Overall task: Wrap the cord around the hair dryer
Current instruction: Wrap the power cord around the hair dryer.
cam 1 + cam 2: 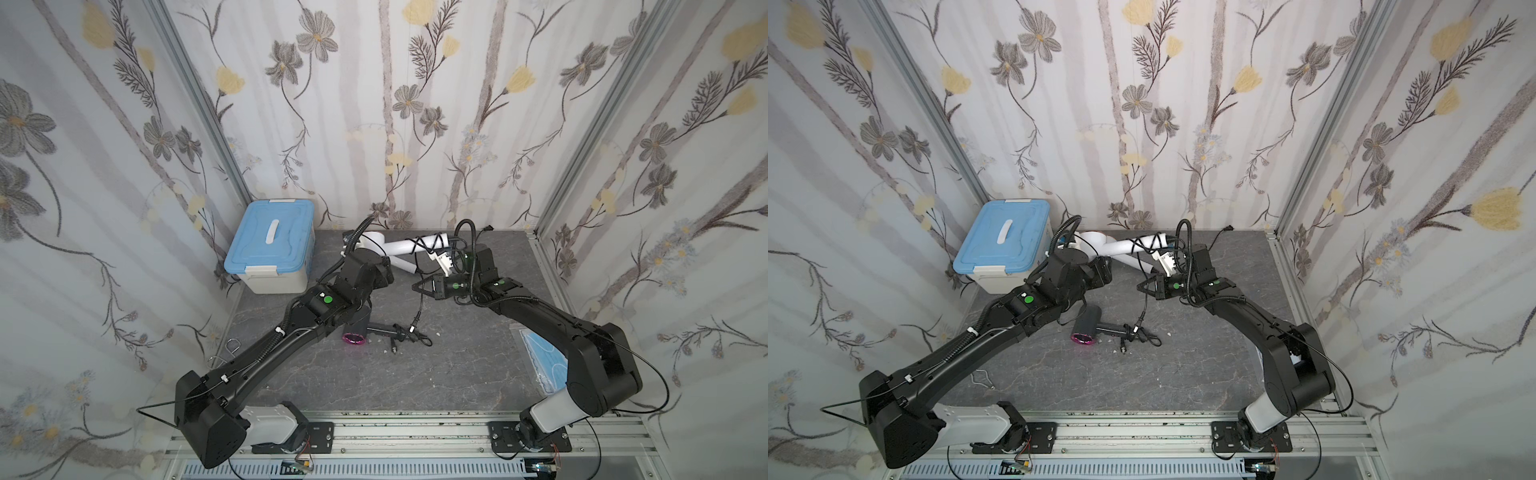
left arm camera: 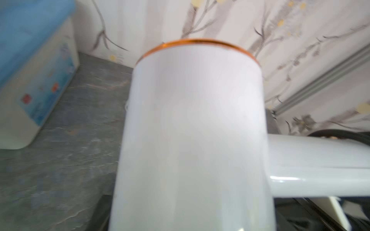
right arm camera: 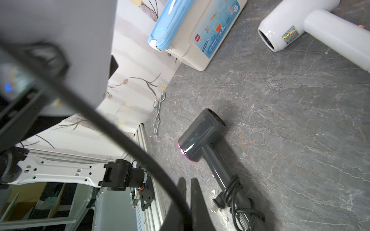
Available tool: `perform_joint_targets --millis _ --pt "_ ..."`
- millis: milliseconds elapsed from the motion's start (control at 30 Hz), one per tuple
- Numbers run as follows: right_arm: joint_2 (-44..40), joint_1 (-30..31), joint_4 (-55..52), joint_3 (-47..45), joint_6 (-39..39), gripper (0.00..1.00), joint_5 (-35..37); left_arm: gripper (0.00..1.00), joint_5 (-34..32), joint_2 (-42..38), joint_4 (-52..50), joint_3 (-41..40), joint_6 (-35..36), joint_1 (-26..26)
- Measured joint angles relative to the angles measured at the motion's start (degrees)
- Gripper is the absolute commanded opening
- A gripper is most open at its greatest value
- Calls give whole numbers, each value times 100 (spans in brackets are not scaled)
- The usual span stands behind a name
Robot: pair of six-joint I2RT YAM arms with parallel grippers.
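**coilfan:** Starting at the right tool (image 1: 415, 286): we see its fingers pressed together on the black cord (image 3: 124, 138). The loose tail hangs from there toward the counter (image 1: 457, 365).

**benchrat:** Agreed. The left tool (image 1: 365, 254) is harder, because its fingers are hidden behind the barrel and we can't see them. But the white hair dryer (image 2: 190, 130) sits up off the counter at the end of that arm, near the back wall, so we'd call it clamped round the barrel. A few crossed turns are already on the handle (image 1: 417, 244).

**coilfan:** Handling-wise, we reckon the shell is hard, glossy plastic, so it's slippery. The fat barrel looks like the safe place to hold. The cord looks rubbery and springy — we'd pinch it close to the handle and keep it taut, or the turns will slacken.

**benchrat:** Labels next. The spare white dryer (image 3: 280, 34) lying on the counter has a rainbow sticker (image 3: 290, 35), but we can't read it. The blue-lidded box (image 3: 196, 58) has a red logo (image 3: 198, 38) that might say "deli" — the rest is too small. We see no writing on the grey dryer (image 3: 202, 138).
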Motion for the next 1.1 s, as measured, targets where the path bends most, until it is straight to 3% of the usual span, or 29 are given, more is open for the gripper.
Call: perform_joint_targets --millis 167,467,767,1100 --pt "-188 328 219 -31 254 0 302 0 -1300 280 -496 264 -323 -234" --pt "-468 870 -732 522 -186 0 2041 0 -2210 852 -1440 817 -525 -304" --pt "-431 992 -2566 1912 -1342 0 3665 0 -2103 1169 -1602 894 -522 -304" --pt "463 669 -4588 3816 -3112 0 4039 0 -1003 1563 -1429 909 138 -90"
